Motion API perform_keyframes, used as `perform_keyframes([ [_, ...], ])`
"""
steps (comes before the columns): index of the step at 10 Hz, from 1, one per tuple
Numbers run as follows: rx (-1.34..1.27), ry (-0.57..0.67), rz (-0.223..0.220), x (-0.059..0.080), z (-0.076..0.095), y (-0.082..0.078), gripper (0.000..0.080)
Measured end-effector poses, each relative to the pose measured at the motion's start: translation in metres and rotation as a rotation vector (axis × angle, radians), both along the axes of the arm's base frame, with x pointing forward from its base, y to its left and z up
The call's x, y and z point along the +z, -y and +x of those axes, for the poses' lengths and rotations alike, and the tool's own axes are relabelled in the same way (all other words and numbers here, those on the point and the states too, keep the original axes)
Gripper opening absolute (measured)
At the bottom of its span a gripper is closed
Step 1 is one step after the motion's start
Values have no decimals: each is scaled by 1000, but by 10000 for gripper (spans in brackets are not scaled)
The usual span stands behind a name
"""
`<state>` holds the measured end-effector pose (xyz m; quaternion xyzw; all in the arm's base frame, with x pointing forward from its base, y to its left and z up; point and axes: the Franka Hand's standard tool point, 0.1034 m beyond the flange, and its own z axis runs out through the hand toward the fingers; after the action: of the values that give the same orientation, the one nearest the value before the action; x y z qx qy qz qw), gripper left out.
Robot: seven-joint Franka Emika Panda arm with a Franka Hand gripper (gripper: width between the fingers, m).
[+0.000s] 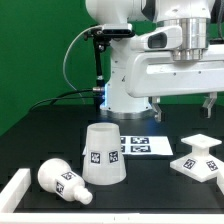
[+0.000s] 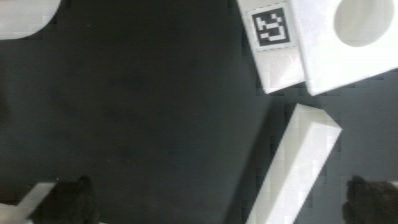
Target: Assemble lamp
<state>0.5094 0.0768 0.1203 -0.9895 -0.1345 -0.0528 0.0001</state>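
- Claw hangs spread wide and empty, up and to the exterior view's right of the shade.
- Shade stands wide end down on the surface. It is stable there and probably goes on last.
- Bulb lies on its side just beside the shade, on the exterior view's left.
- Base sits foot-down, well to the shade's right, nearly beneath the claw, so it is likely the first pick.

shade 1 | bulb 1 | base 1 | marker board 1 | arm 1
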Motion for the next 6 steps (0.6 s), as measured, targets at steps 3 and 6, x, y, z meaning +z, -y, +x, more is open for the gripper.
perform_keyframes([
  [3,294,-28,-83,-10,-6,-45,699],
  [6,304,8,-66,-15,-20,-58,699],
])
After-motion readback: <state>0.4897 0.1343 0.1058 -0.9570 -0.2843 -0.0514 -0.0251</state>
